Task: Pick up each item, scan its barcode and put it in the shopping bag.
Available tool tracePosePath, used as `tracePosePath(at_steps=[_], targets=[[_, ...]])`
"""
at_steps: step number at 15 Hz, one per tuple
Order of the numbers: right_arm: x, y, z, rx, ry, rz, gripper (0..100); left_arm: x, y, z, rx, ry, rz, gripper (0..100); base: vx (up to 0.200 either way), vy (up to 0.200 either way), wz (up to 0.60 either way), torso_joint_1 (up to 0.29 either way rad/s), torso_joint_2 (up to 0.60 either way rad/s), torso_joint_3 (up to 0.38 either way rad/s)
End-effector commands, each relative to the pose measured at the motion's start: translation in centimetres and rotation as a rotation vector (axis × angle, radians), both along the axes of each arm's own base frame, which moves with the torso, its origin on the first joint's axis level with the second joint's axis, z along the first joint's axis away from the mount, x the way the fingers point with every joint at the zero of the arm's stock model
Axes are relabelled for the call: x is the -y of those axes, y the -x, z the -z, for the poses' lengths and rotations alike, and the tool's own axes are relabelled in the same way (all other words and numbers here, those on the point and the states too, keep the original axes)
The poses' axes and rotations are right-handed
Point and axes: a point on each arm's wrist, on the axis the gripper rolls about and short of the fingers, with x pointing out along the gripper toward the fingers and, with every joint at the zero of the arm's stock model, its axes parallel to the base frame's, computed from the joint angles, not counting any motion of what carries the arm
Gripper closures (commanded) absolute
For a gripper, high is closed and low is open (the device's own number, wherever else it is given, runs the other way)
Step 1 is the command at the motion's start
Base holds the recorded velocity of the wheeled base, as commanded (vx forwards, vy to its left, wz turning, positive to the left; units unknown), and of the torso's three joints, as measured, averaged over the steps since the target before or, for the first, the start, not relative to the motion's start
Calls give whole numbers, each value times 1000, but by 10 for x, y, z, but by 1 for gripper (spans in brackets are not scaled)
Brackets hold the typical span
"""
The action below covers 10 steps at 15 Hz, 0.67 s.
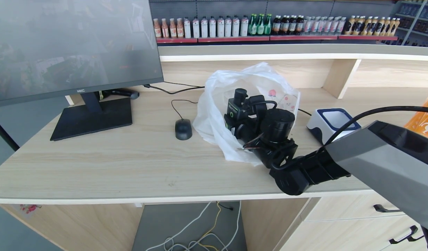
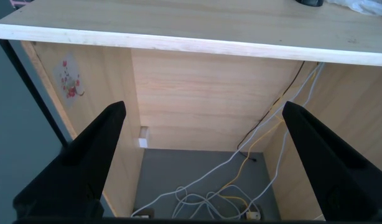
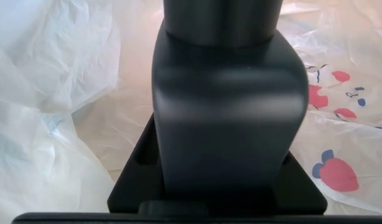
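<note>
My right gripper (image 1: pixel 239 112) sits in the mouth of the shopping bag (image 1: pixel 214 104), wrist angled forward and down. I judge this to be the drop-off end of a cycle, since the bag is where each scanned item goes. The thin plastic rises around the gripper on both sides and the black item in my grip hides my fingertips. From the wrist camera this dark rounded block (image 3: pixel 228 112) stands between the lens and the bag (image 3: pixel 54 93), my fingers parted around it.

The scanner (image 1: pixel 330 120) stands just to the right of this gripper, close beside the bag. That suits the job, as it makes for a short swing from reading a barcode to dropping the item in. Farther right, well apart from the gripper, an orange bottle (image 1: pixel 425 118) stands at the edge of the counter (image 1: pixel 130 164) — probably an item yet to be handled.

My left gripper (image 2: pixel 203 118) hangs out past the counter edge with its two fingers spread wide and nothing between them, parked out of the way. Ahead of it are loose cables in the space under the counter.

The bag itself is white, thin and half see-through, crumpled into soft folds — it slumps rather than standing firm. Small red strawberry-like prints show on the far side beyond my right gripper. Its opening faces me and gapes wide enough to admit the wrist.
</note>
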Motion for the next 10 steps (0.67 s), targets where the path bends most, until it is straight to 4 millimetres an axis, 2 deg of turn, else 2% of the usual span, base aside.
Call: tracePosePath(at_steps=[1, 9, 10], targets=[[-1, -1, 7, -14, 11, -1, 100, 0, 0, 0, 0, 0, 0, 0, 0, 0, 0, 0, 0, 0], [-2, 1, 2, 2, -3, -26, 100, 0, 0, 0, 0, 0, -2, 0, 0, 0, 0, 0, 0, 0], [-1, 2, 0, 13, -2, -53, 0, 0, 0, 0, 0, 0, -2, 0, 0, 0, 0, 0, 0, 0]])
